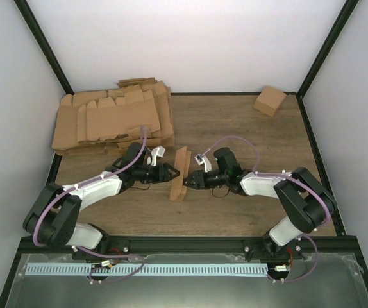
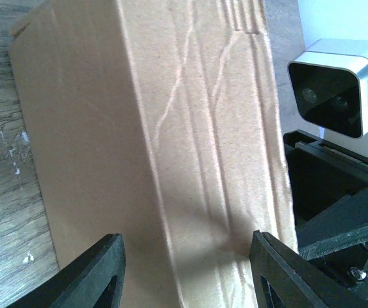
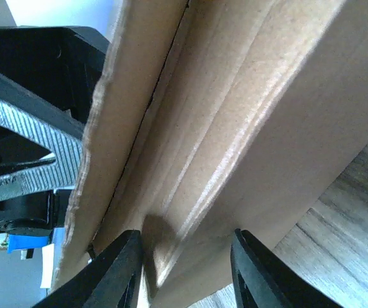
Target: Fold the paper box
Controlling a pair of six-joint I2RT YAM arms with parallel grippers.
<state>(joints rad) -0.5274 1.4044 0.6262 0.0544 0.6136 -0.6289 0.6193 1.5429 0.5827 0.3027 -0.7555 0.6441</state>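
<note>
Near the middle of the table (image 1: 248,128), seen from above, the paper box (image 1: 181,174) stands on edge as a narrow, partly folded strip running from the far side toward the near edge. The left gripper (image 1: 171,173) points at it from the left and the right gripper (image 1: 188,182) from the right, so the box sits between the two tips. A pile of cardboard blanks (image 1: 113,119) fills the far left corner. A cube-like carton (image 1: 269,101) rests in the far right corner, well apart from the rest.

From the left wrist, a broad creased face of the paper box (image 2: 171,141) fills most of the view and stands on the wood of the table (image 2: 4,128). The left gripper (image 2: 187,239) has its fingers (image 2: 94,276) spread wide, one toward each side of that face, and nothing is pinched between them. Beyond the box's right edge, the camera (image 2: 334,90) of the other arm shows.

From the right wrist, the paper box (image 3: 248,109) rises steeply, its layers and crease lines close to the lens, with a strip of table (image 3: 357,224) at the lower right. The right gripper (image 3: 184,236) straddles a folded ridge of the cardboard, its fingers (image 3: 117,276) on either side of it. Whether they press on the ridge cannot be told. Black and metal parts of the left gripper (image 3: 36,135) show past the box's left edge.
</note>
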